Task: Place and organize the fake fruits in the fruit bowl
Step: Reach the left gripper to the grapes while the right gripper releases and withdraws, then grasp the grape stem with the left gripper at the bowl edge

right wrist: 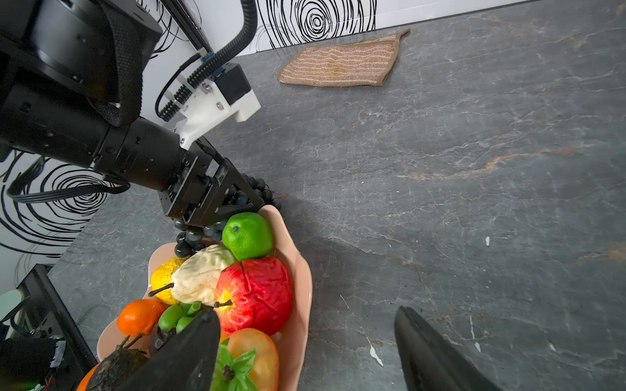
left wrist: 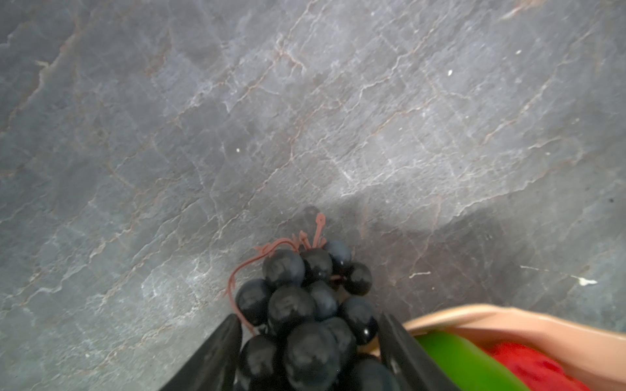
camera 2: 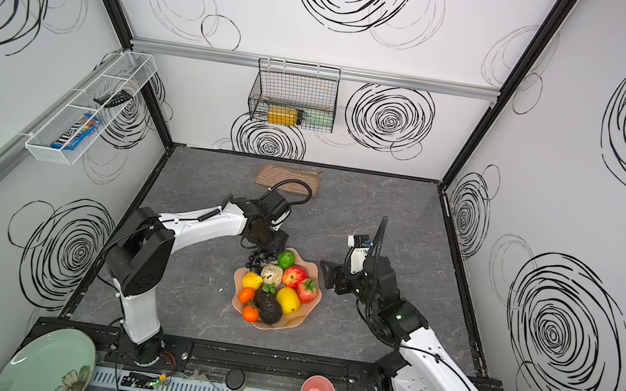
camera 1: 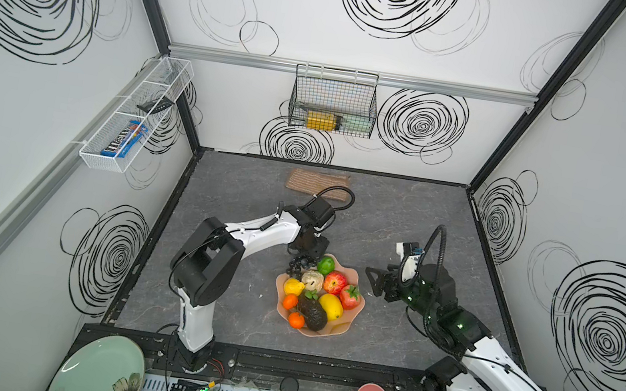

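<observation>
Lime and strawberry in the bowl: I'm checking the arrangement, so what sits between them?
The red apple sits between the lime and the strawberry, as both top views show.

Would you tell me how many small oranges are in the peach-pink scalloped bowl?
2. In a top view, one small orange sits at the bowl's left rim; the other lies nearer the front edge, both beside the dark avocado. Others may be hidden.

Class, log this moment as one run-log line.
left gripper: closing on grape bunch | grape bunch: at fruit bowl rim | right gripper: open, empty
</observation>
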